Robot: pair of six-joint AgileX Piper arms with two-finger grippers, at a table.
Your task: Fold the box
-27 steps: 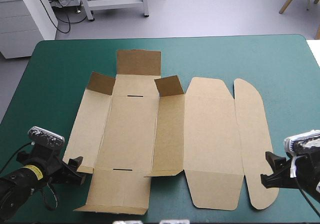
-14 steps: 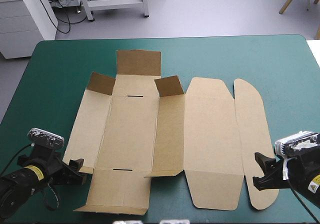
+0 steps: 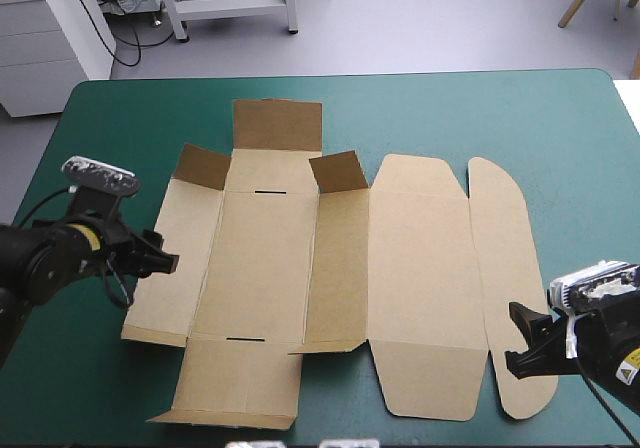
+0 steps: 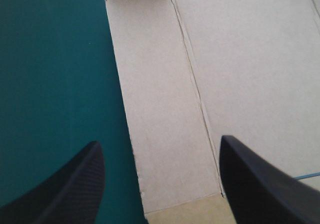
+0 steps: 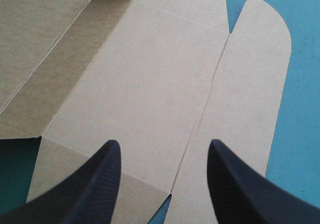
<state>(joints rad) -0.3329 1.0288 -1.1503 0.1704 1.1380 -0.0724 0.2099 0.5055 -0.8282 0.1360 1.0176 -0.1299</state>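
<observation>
left tool (image 3: pixel 168 263) farther along box (image 3: pixel 420 268) edge, right tool (image 3: pixel 512 340) slightly inward

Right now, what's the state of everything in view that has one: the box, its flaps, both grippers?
box: unfolded, lying flat on the table, no walls tucked.
corner flaps: the two at the far end tilted up.
lid panel: flat.
left gripper: fingers open, at the box's left edge, holding nothing.
right gripper: fingers open, at the box's near right corner, holding nothing.
</observation>
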